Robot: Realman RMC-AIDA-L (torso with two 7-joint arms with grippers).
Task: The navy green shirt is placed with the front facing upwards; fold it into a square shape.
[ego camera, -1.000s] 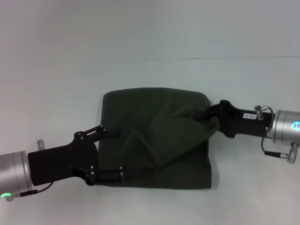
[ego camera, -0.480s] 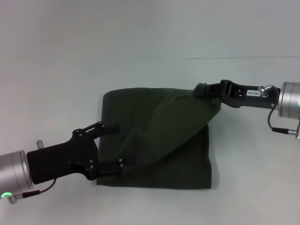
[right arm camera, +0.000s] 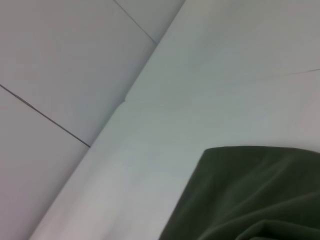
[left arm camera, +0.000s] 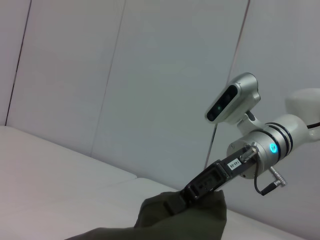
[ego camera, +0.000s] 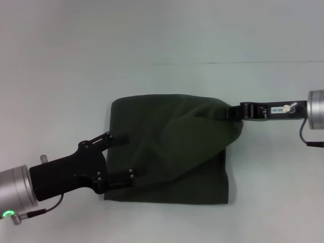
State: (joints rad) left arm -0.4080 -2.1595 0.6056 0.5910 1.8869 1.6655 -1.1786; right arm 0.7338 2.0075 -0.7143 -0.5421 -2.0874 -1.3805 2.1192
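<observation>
The only writing in view is a small white sticker (ego camera: 278,109) on the black body of the right gripper (ego camera: 234,112). In the head view it carries a few dark characters, two short groups joined by a dash, too small and blurred to read with any certainty. The same sticker (left arm camera: 234,162) shows in the left wrist view, near the silver wrist end of that gripper (left arm camera: 181,200); there too its characters cannot be made out. The shirt (ego camera: 172,152) shows only plain green cloth, with no lettering or label visible on it. No other text, brand, number or sign appears anywhere.
</observation>
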